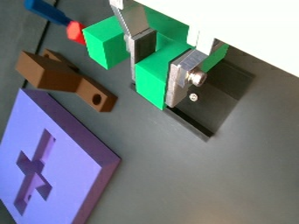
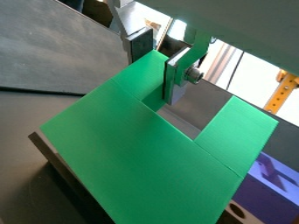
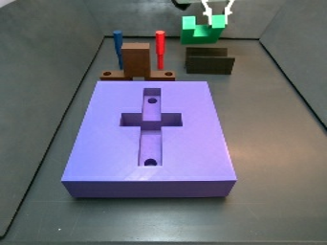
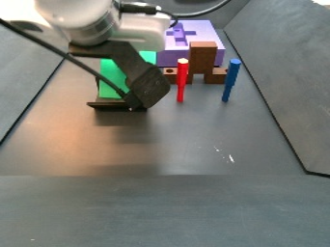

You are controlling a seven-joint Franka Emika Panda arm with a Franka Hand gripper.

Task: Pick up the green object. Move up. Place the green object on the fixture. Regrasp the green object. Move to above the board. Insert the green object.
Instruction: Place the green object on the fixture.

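The green object (image 1: 149,80) is a bright green notched block, and my gripper (image 1: 159,73) is shut on one of its arms, a dark pad on one side and a silver finger plate (image 1: 181,83) on the other. In a side view the gripper (image 3: 215,17) holds the green object (image 3: 196,31) directly over the dark fixture (image 3: 211,62); I cannot tell if they touch. The fixture (image 1: 216,96) shows under the block in a wrist view. The violet board (image 3: 153,129), with its cross-shaped recess, lies in the foreground. The arm hides most of the green object (image 4: 123,72) in a side view.
A brown block (image 3: 134,69) stands beside a red peg (image 3: 161,45) and a blue peg (image 3: 118,46), between the board and the fixture's left. Dark walls enclose the floor. The same brown block (image 1: 65,77) lies close to the gripper in a wrist view.
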